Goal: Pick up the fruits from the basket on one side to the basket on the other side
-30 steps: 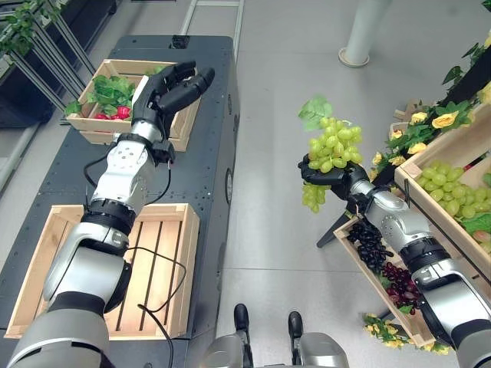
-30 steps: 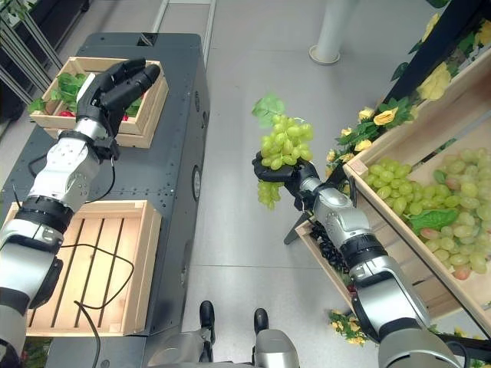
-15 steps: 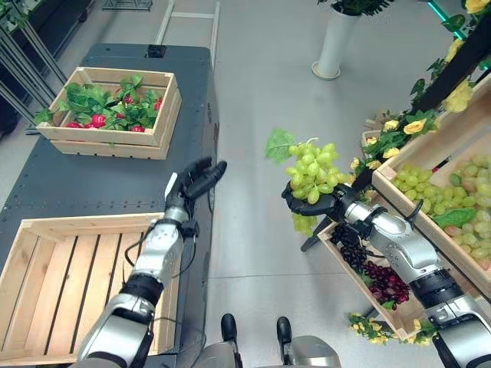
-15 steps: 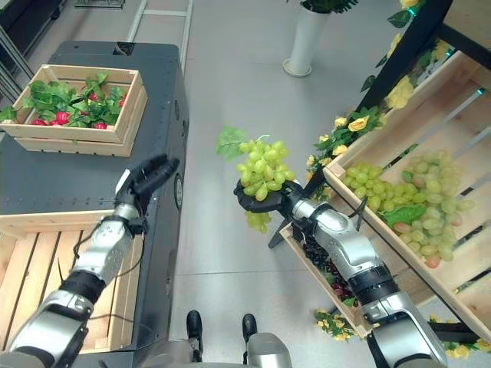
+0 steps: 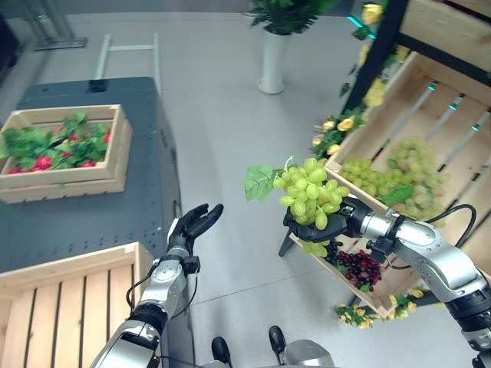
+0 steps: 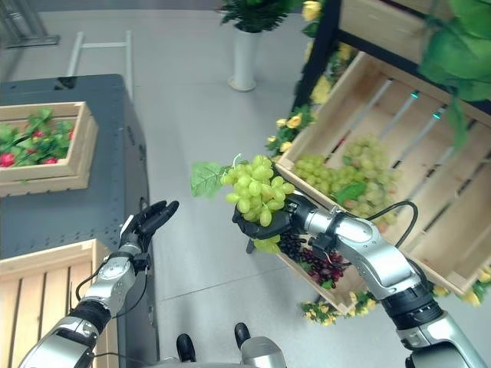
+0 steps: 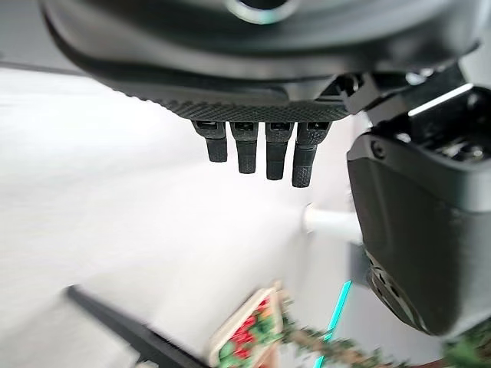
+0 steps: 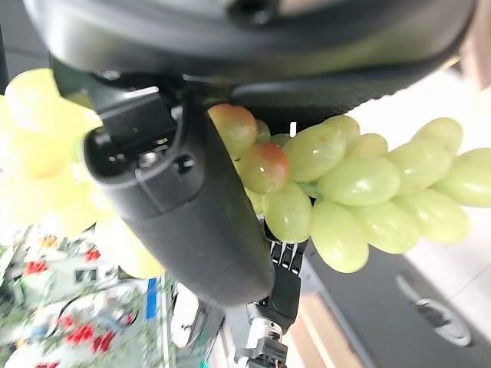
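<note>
We are carrying a bunch of pale green grapes with one green leaf (image 5: 310, 199) in our right hand (image 5: 308, 228), whose dark fingers are curling round the underside of the bunch; the right wrist view is showing the thumb (image 8: 184, 199) pressing against the berries. The bunch is hanging in the air over the grey floor, between the tilted light wooden crate of green grapes (image 5: 399, 172) on the display stand at our right and the dark grey metal bench (image 5: 92, 207) at our left. Below that crate, a lower wooden tray of dark purple and red grapes (image 5: 357, 268) is sitting just beside our right forearm.

Our left hand (image 5: 192, 228) is hovering released and holding nothing, fingers straight, off the bench's right edge. The empty slatted wooden crate (image 5: 69, 314) is lying at the bench's near end; a second wooden crate of red fruit and green leaves (image 5: 65, 149) is standing at its far end.

We are judging the step in hand to be the transfer toward the tilted crate of green grapes. To do it well, we are advising a level, unhurried sweep, a firm supporting grasp beneath the bunch, and release only once the grapes are over that crate.
</note>
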### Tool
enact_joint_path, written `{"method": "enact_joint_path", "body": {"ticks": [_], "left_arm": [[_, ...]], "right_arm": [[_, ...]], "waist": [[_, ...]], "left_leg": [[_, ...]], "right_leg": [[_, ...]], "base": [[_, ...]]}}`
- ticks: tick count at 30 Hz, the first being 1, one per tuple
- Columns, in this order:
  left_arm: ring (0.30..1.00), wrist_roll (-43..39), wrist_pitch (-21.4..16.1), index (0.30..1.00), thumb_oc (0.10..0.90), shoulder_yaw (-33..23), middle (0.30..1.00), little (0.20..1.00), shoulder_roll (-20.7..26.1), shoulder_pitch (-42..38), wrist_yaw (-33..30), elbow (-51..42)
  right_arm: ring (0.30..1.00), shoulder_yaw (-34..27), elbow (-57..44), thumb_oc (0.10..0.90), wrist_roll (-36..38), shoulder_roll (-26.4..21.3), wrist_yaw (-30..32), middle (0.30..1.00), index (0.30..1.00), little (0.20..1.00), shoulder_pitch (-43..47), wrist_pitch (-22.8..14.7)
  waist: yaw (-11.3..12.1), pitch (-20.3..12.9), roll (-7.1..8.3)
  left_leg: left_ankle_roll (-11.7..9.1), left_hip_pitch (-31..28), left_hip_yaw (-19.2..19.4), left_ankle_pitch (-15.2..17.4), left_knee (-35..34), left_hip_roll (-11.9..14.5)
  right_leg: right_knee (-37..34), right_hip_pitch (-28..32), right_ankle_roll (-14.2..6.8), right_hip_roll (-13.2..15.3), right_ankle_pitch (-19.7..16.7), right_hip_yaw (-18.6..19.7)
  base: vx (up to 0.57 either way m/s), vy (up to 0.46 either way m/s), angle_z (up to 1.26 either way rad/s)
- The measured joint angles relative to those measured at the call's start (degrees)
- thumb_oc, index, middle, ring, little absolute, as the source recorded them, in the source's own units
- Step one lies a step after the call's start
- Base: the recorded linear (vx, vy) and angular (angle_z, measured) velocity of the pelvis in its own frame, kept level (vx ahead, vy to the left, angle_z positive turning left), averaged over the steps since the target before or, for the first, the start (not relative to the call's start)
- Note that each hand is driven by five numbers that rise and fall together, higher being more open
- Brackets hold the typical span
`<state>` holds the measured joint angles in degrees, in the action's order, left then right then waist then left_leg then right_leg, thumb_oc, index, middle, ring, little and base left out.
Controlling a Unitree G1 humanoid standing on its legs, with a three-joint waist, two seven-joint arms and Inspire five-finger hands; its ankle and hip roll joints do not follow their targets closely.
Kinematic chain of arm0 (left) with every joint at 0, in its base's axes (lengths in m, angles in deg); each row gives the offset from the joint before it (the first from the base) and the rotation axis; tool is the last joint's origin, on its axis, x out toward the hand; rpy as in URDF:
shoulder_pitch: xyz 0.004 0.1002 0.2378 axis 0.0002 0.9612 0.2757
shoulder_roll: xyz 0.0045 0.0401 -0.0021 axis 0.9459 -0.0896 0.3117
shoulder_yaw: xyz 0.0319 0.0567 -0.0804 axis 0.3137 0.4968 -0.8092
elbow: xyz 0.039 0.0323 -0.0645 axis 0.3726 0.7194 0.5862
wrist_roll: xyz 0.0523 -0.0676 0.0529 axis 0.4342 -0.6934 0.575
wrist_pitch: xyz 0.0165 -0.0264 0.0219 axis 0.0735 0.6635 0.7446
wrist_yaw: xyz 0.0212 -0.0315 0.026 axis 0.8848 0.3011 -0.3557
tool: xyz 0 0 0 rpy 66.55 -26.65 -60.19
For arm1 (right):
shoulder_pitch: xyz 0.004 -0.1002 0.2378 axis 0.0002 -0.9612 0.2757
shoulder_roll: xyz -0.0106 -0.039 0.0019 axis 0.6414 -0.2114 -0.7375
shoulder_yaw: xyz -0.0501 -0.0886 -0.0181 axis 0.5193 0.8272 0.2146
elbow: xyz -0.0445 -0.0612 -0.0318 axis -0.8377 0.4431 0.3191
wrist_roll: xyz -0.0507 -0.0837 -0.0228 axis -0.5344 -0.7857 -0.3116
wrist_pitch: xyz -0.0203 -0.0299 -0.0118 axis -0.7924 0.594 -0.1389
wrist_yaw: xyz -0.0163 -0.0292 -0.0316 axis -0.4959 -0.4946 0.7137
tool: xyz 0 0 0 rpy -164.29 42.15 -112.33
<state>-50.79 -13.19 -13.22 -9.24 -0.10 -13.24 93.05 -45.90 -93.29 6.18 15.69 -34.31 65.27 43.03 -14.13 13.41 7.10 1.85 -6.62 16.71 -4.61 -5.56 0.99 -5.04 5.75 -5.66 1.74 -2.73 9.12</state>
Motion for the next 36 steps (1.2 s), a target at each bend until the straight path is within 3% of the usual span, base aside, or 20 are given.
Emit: {"method": "enact_joint_path", "body": {"ticks": [4,15,27,36], "left_arm": [[0.9,2.3,0.0,0.9,0.8,0.2,0.9,0.9,-1.2,0.7,-0.7,1.7],[0.9,4.5,-1.7,0.9,0.8,0.6,0.9,0.9,-3.3,1.6,0.0,5.2],[0.9,5.6,-1.9,0.9,0.8,0.9,0.9,0.9,-3.4,4.3,0.6,7.2],[0.9,6.1,-2.7,0.9,0.8,0.7,0.9,0.9,-3.4,6.3,0.7,8.0]], "right_arm": [[0.3,-5.0,-2.9,0.4,0.1,-1.5,-0.3,0.3,0.3,0.3,-5.6,0.0],[0.3,-16.4,-4.9,0.4,2.7,-4.0,0.4,0.3,0.3,0.3,-16.2,-1.0],[0.3,-20.6,-2.4,0.4,2.9,-12.8,4.6,0.3,0.3,0.3,-18.7,-7.7],[0.3,-20.7,4.9,0.4,3.8,-15.6,8.5,0.3,0.3,0.3,-16.8,-8.7]], "waist": [[-2.4,-0.1,0.2],[-8.0,-1.0,-0.07],[-8.4,-4.6,-0.21],[-8.1,-6.6,0.51]], "left_leg": [[0.1,-0.9,2.6,0.6,0.0,0.1],[0.0,-0.8,4.9,1.2,0.0,0.4],[-0.6,-0.5,5.7,1.6,0.0,1.5],[-0.6,0.6,5.6,1.6,0.0,1.4]], "right_leg": [[0.0,-0.3,-0.4,0.0,-0.5,2.4],[0.0,-1.8,-0.8,-0.5,-0.9,5.6],[0.0,-2.5,-0.8,-1.5,-0.7,6.2],[0.0,-3.4,-0.6,-1.5,-0.9,6.2]], "base": [[0.02,0.067,-0.33],[0.02,0.041,-0.17],[0.03,0.012,-0.05],[0.01,0.003,0.0]]}}
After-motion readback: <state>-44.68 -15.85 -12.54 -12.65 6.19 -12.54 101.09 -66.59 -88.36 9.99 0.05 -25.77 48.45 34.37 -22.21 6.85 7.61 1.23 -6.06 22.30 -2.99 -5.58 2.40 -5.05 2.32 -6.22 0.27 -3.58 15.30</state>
